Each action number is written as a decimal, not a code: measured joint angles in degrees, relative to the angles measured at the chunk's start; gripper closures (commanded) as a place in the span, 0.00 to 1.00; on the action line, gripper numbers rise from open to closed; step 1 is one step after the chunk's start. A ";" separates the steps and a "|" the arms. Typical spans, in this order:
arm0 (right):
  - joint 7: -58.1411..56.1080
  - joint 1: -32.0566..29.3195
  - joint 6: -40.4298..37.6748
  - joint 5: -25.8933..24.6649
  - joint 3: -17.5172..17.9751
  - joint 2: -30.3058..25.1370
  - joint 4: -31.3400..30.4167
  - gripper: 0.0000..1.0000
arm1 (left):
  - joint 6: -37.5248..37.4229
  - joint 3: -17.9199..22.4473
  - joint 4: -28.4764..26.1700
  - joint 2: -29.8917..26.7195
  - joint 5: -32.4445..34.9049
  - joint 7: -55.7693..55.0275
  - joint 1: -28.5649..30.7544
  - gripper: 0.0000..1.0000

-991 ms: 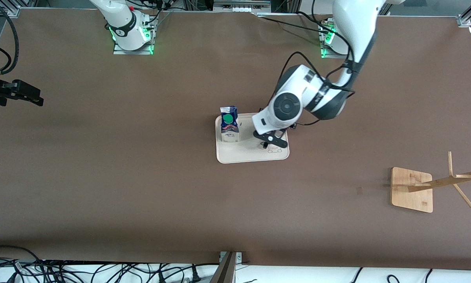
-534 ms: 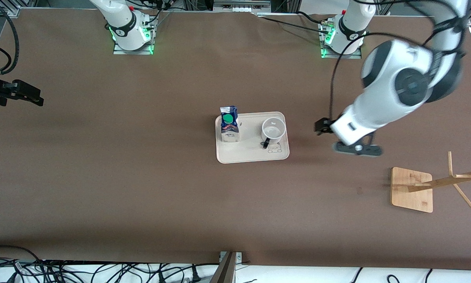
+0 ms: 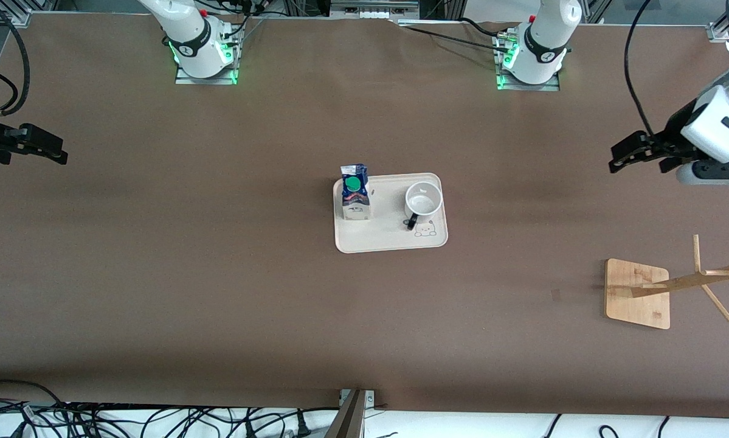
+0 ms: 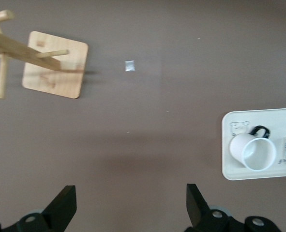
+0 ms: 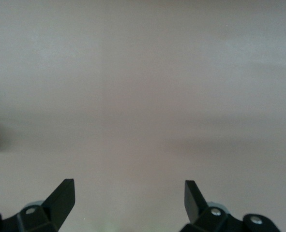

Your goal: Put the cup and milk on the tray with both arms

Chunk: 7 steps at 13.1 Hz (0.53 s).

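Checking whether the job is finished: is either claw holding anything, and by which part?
Nothing is held. The left claw and right claw are open and empty over bare table.

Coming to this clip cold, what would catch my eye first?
The cream tray in the middle of the brown table, with the blue milk carton standing upright toward the right arm's end and the white cup beside it. Both arms wait at the table's ends, the left hand and right hand open and empty. A wooden stand sits toward the left arm's end, nearer the camera.
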 measured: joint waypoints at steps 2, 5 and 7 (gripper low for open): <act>0.00 0.00 0.00 0.00 0.00 0.00 0.00 0.00 | -0.17 -0.12 -0.77 -0.33 1.12 0.08 -0.12 0.00; 0.00 0.01 0.00 0.00 0.00 0.00 0.00 0.00 | -0.17 -0.29 -1.18 -0.33 1.27 0.08 -0.20 0.00; 0.00 0.03 0.00 0.00 0.01 0.00 0.00 0.00 | -0.17 -0.29 -1.18 -0.33 1.27 0.06 -0.20 0.00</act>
